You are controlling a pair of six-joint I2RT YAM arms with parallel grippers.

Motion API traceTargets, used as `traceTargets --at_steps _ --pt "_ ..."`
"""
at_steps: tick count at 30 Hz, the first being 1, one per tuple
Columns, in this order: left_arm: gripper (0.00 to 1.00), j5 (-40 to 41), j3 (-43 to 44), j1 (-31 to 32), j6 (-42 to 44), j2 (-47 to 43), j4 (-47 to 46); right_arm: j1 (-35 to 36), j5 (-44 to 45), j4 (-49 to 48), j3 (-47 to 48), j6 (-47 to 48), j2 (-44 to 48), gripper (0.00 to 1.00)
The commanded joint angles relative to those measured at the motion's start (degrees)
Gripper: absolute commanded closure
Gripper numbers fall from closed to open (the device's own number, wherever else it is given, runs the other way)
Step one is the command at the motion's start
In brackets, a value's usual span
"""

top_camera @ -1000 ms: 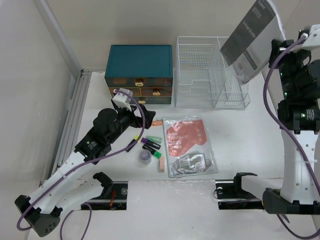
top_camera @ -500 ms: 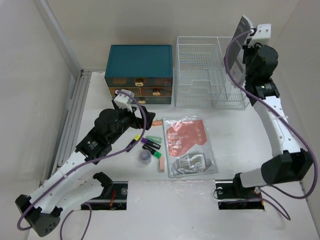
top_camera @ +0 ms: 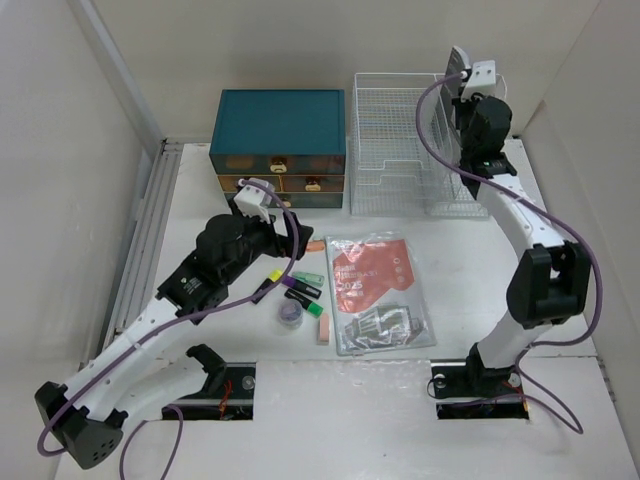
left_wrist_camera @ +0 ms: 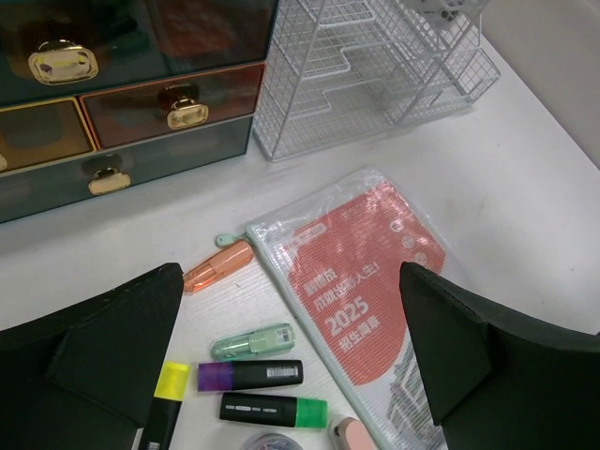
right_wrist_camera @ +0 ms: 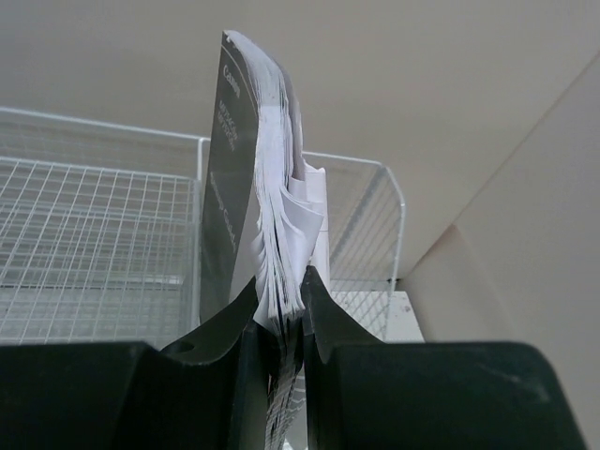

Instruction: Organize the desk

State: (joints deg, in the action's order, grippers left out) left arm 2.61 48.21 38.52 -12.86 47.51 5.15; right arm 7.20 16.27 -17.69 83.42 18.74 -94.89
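- Picking from the pens (left_wrist_camera: 251,375) looks like the job of the left hand (left_wrist_camera: 291,347); its fingers stand wide apart above them, holding nothing; I judge it should come straight down across one barrel, since the purple and green pens lie side by side, almost touching, and a skewed close could take both or nudge the pouch (left_wrist_camera: 361,281) just beside them.
- Filing the booklet (right_wrist_camera: 246,169) looks like the right hand's step; the right hand (right_wrist_camera: 279,309) is clamped on the booklet's near side edge, and the pages fan loose above the fingers; best to lower it upright, edge first, into the rack (right_wrist_camera: 94,234) and let go only once the bottom edge is seated, as loose pages could snag the wire; which slot lies under it I cannot tell.
- The tabletop (top_camera: 480,270) lies well beneath the left hand, carrying the pens, pouch, drawers (top_camera: 278,125) and rack; its cut-outs (top_camera: 225,385) sit at the near edge by the arm bases.
- From the right hand the tabletop lies well below; that hand hangs high over the rack's right part, at the far edge.
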Motion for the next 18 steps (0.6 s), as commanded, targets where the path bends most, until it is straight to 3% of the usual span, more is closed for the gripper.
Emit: traceTargets --at_steps 1,10,18 --pt "0.00 -1.1 -0.4 -0.4 0.9 0.5 -1.7 0.4 -4.7 -15.3 0.2 -0.5 -0.7 1.00" --pt "0.00 -5.0 -0.9 -4.7 0.9 1.6 -2.3 -0.3 -9.7 -21.3 -5.4 -7.5 -4.8 1.00" --pt "0.00 -6.1 -0.9 -6.0 0.9 1.6 -2.9 -1.5 -9.1 -28.0 -12.3 -7.5 -6.4 1.00"
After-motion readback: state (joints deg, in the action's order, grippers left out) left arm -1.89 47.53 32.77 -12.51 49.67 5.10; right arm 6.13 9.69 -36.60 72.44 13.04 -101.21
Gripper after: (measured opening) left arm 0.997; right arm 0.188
